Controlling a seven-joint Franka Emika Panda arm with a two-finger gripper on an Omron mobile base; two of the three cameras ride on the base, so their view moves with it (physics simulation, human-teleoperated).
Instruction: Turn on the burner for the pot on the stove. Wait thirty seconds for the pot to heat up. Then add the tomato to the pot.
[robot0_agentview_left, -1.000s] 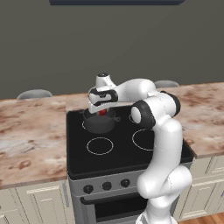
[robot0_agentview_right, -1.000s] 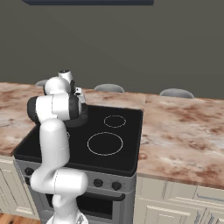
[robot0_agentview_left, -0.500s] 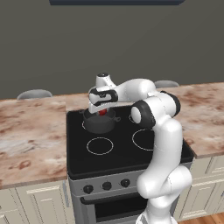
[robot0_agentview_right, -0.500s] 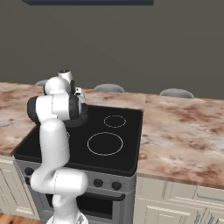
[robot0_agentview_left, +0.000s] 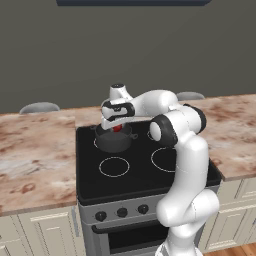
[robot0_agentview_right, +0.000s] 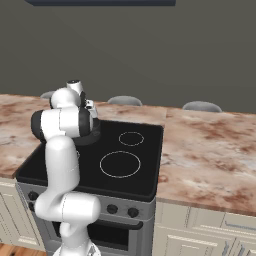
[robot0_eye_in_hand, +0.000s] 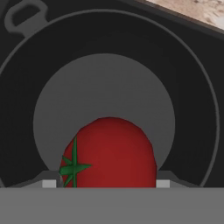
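A: What sits closest to the hand?

B: The tomato (robot0_eye_in_hand: 109, 153), glossy red with a green star-shaped stem patch on its left side. In the hand view it lies between the two grey finger pads (robot0_eye_in_hand: 162, 183), which stand partly open, one at each side of it. They look closed on it, though actual contact is hard to tell.

A: And behind it?

B: The pot (robot0_eye_in_hand: 105, 57), straight below the tomato. Its flat grey floor is a circle, ringed by dark walls and a thin pale rim. One small loop handle shows at the top left.

A: Where is that on the stove (robot0_agentview_left: 145, 175)?

B: On the back left burner. In the left base view the gripper (robot0_agentview_left: 117, 127) hangs just above the pot's mouth, with a bit of red showing between the fingers. The pot is dark grey, low-sided, with short handles.

A: Room around it?

B: The front left ring (robot0_agentview_left: 114, 166) and the large right ring (robot0_agentview_right: 120, 164) are bare black glass. Marbled counter (robot0_agentview_left: 30, 155) runs off both sides of the stove. Black knobs line the steel front, and a dark wall stands behind.
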